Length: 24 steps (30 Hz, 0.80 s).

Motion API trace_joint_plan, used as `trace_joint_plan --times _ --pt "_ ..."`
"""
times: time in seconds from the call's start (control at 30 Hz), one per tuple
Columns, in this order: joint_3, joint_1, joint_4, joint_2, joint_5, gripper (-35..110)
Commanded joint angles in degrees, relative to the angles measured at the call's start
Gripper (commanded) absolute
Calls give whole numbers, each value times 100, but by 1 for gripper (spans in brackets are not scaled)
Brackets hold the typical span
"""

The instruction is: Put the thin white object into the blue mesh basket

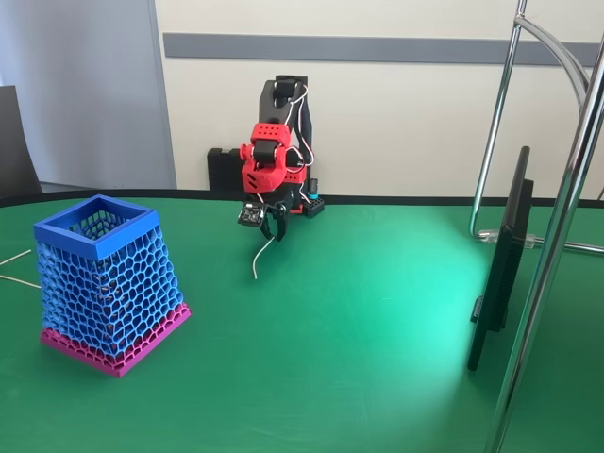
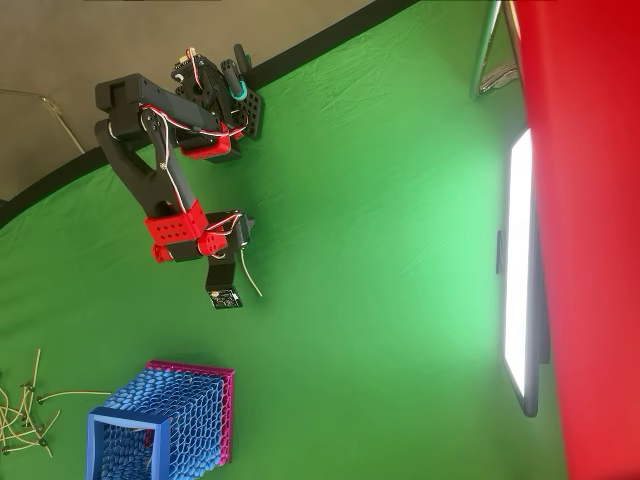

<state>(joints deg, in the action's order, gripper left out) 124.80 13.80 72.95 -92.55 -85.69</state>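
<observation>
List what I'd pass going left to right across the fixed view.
Thin white strands → blue mesh basket → thin white object lying at the gripper's tips → monitor seen edge-on → chrome stand.
</observation>
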Motion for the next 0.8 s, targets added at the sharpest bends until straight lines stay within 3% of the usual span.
trace_joint_plan --times 0.0,0.43,0.77 --pt "-158 26 -18 26 -9 14" --pt "-114 79 -246 281 26 14" --pt "-185 62 -246 360 105 3"
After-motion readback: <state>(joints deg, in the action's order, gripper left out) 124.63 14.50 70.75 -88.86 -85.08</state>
